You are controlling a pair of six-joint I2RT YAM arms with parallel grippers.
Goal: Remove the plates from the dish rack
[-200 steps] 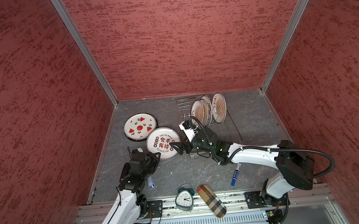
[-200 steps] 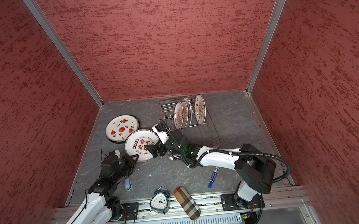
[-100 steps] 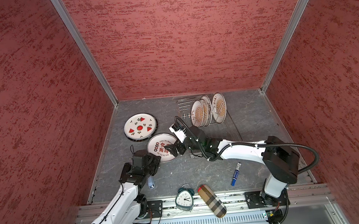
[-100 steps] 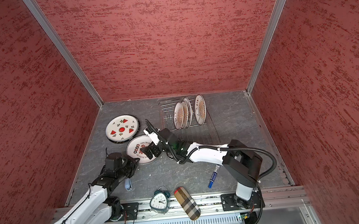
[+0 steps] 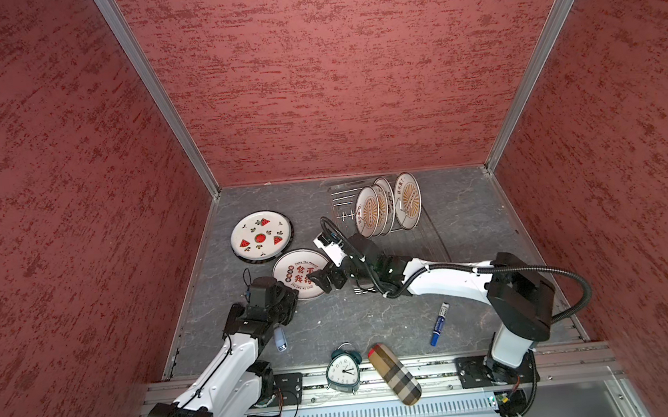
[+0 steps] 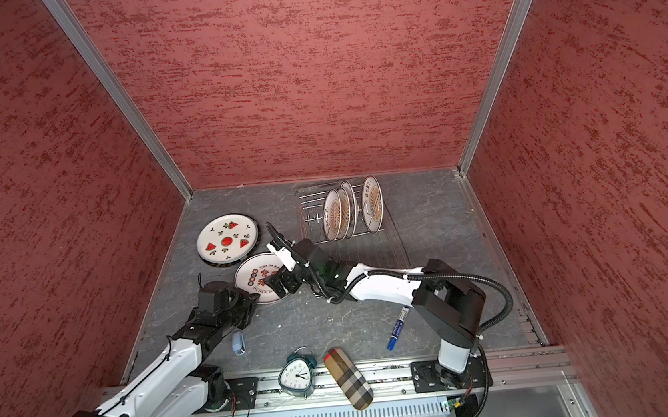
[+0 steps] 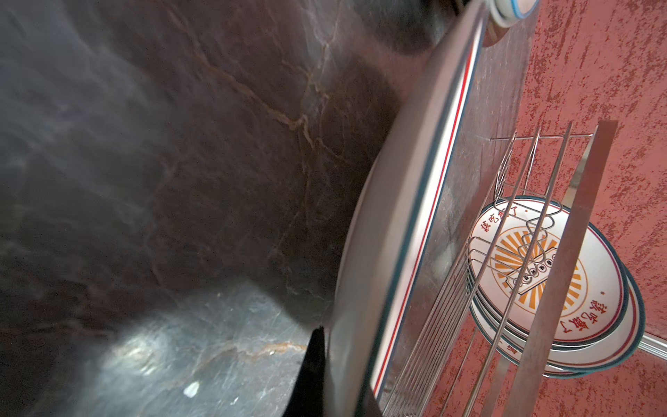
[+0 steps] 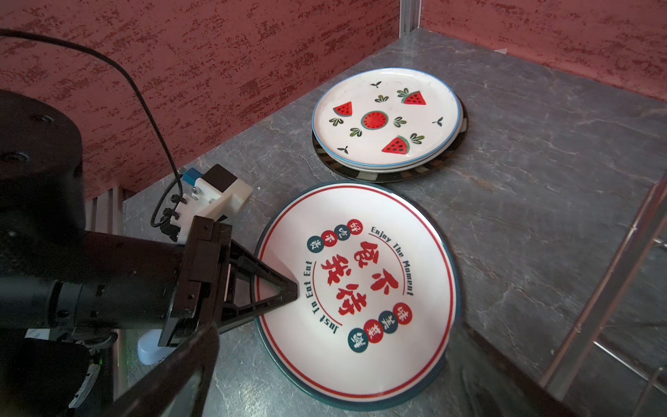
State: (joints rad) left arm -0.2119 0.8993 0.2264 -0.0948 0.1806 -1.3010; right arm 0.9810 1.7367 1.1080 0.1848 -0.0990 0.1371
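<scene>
Since a second ago: right gripper slid toward frame left in both top views and now hangs over right rim of red-character plate, jaws spread wide, gripping nothing. Plate barely shifted.

Left gripper clamped on plate's lower-left rim, one finger above, one beneath.

Plate face up on table, left of centre, just below watermelon plate stack. Round, no long axis.

Dish rack upper centre-right, long axis running from top toward lower right. Four plates on edge at its upper end, printed faces toward frame left.

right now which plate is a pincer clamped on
The red-character plate: the left pincer pinches its rim. The watermelon plate and the racked sunburst plates are untouched.
</scene>
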